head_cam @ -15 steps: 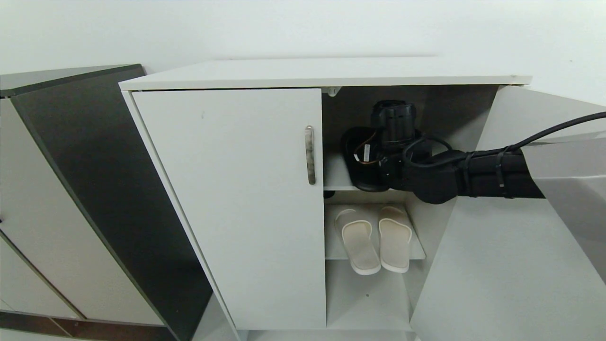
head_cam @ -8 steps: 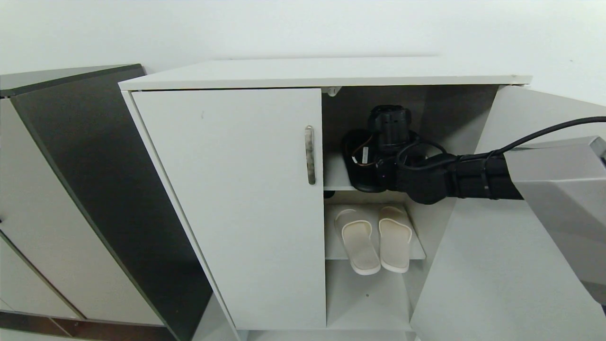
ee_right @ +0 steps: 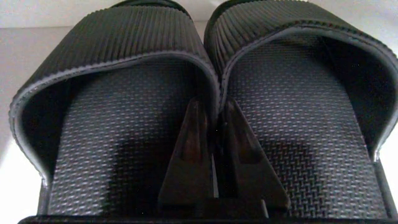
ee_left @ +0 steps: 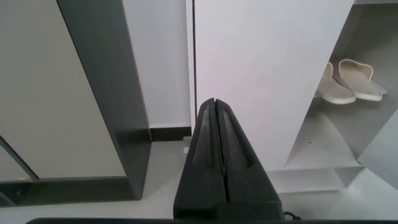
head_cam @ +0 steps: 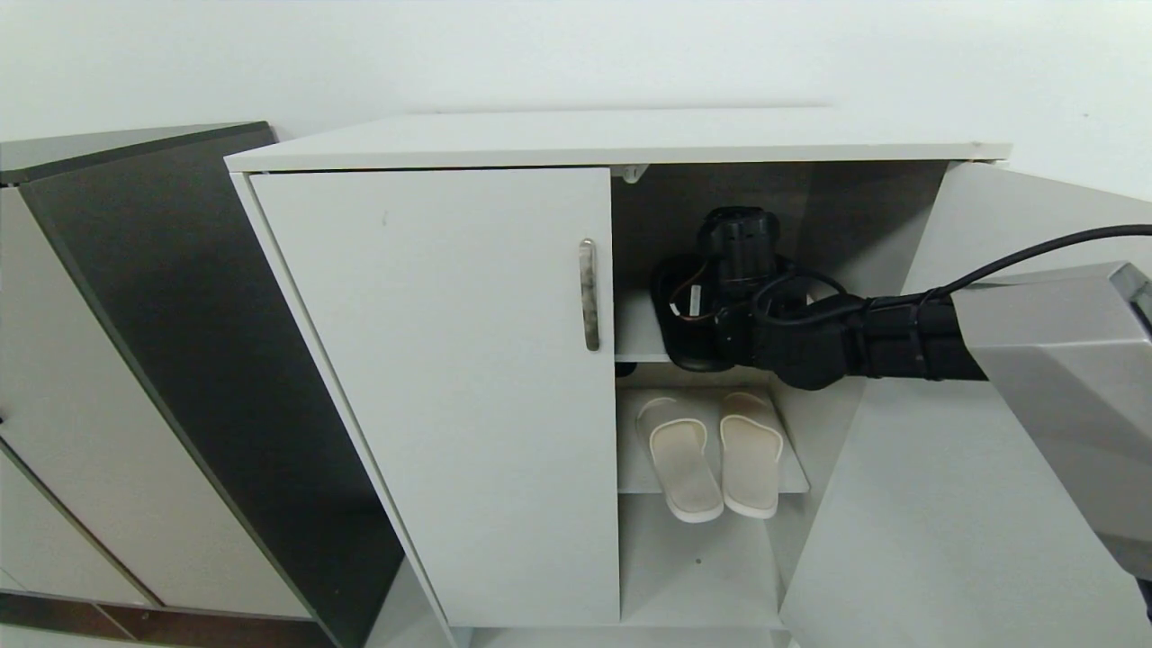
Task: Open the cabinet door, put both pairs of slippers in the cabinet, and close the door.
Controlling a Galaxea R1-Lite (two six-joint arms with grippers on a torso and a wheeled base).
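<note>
The white cabinet (head_cam: 612, 139) has its right door (head_cam: 927, 504) swung open and its left door (head_cam: 432, 387) closed. A pair of black slippers (head_cam: 679, 337) rests on the upper shelf (head_cam: 637, 340), with my right arm reaching in over it. My right gripper (ee_right: 212, 115) is opening on the black slippers (ee_right: 124, 124), releasing their two touching inner side walls. On the middle shelf lies a pair of white slippers (head_cam: 711, 454), toes inward. My left gripper (ee_left: 215, 106) hangs shut and empty, low in front of the closed left door, with the white slippers (ee_left: 348, 81) off to one side.
A metal handle (head_cam: 589, 294) sits on the closed left door's edge. A dark grey and white cabinet (head_cam: 180, 315) stands close on the left. The open right door hems my right arm in on the right. The bottom shelf (head_cam: 693, 567) is bare.
My right wrist has sunk a little and shifted slightly left inside the upper compartment, bringing the black slippers down onto the shelf. The white slippers and doors have not moved.
</note>
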